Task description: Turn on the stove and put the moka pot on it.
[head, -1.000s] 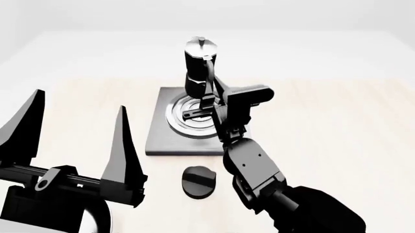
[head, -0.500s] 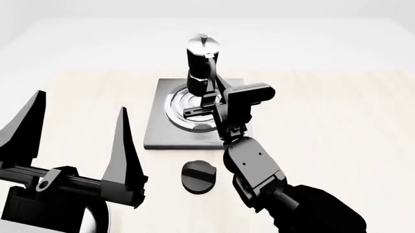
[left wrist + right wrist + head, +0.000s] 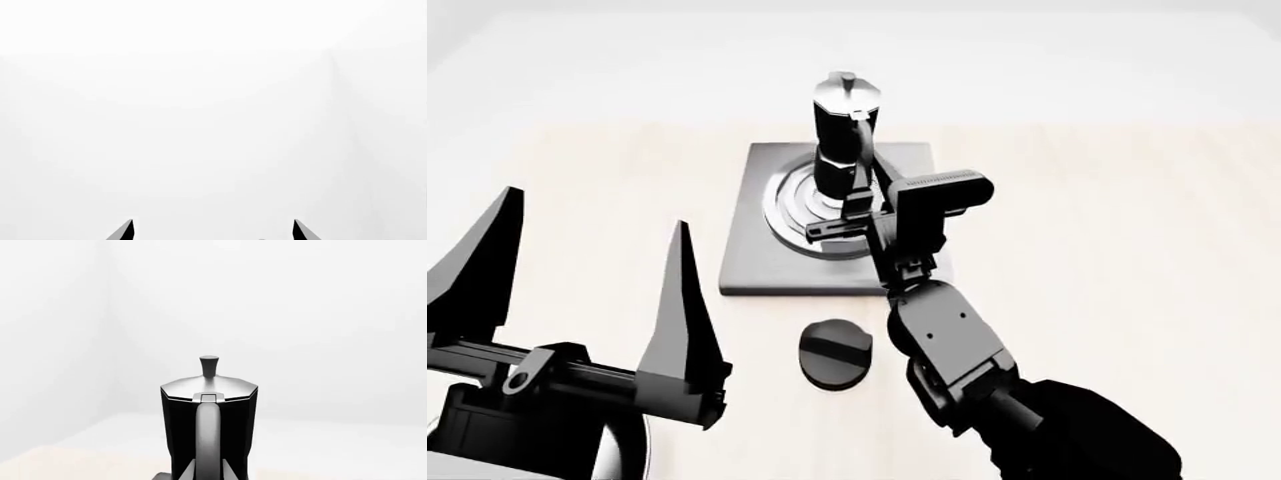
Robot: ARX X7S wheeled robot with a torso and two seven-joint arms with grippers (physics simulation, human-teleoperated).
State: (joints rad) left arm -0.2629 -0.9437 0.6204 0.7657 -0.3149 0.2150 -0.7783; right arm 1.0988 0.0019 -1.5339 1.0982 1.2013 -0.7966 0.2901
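Holding moka pot (image 3: 843, 135) by its handle: right tool (image 3: 857, 205), above stove (image 3: 761, 262); knob (image 3: 835, 354) nearby | left tool (image 3: 587, 290) spread, empty

Head view high over table, right wrist close behind moka pot (image 3: 209, 415), shared by both

The moka pot (image 3: 843, 130), held just ahead of the right gripper (image 3: 857, 195), has a matt black faceted body under a smooth, shiny silver metal lid, and a dark grey handle. Below that gripper, the stove (image 3: 747, 265) is a flat, brushed dark-grey metal plate with polished silver rings. Its knob (image 3: 834, 359), beside the right forearm, looks like matt black plastic. The table (image 3: 1121, 230) has a pale, matt wood-grain surface. The left gripper (image 3: 594, 290) has smooth fingers of faintly glossy black plastic.
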